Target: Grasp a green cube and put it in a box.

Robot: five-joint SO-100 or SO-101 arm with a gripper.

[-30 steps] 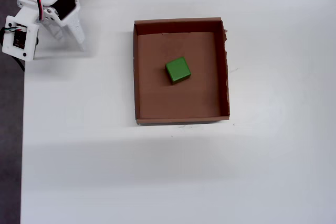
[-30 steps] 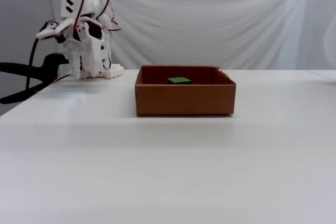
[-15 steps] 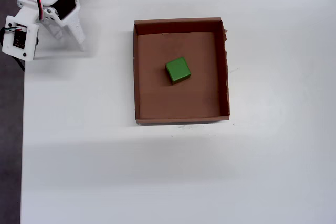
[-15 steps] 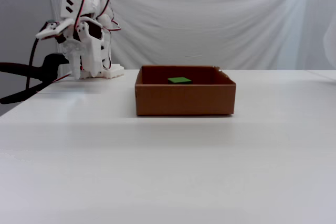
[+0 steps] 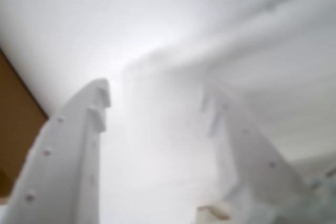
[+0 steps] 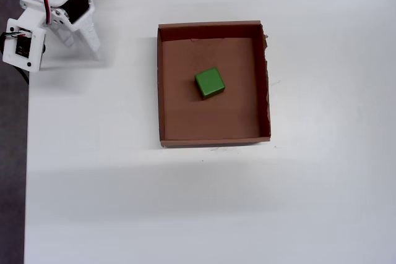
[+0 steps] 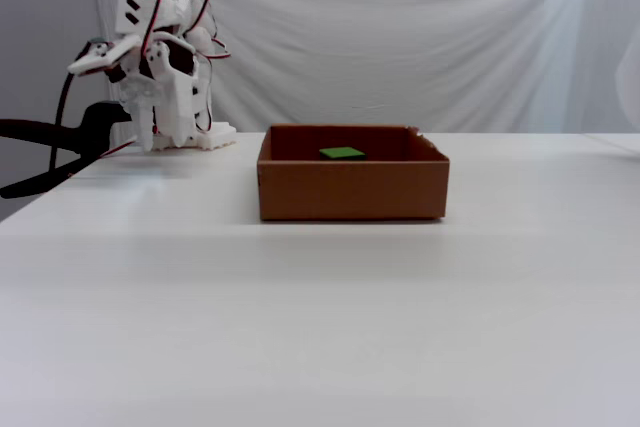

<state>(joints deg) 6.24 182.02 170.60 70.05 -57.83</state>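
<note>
in your wrist view, the gripper (image 5: 157, 103) is blurred, its two white fingers (image 5: 73, 150) spread apart with nothing between them; a brown edge of the box (image 5: 16, 124) shows at the left. in your overhead view, the cube (image 6: 209, 83) lies on the box (image 6: 213, 134) floor near its middle, clear of all walls, and the arm (image 6: 52, 13) sits folded at the top left, well apart. in your fixed view, only the cube's (image 7: 343, 153) top shows above the front wall of the box (image 7: 352, 189), which stands on the table (image 7: 320, 327).
</note>
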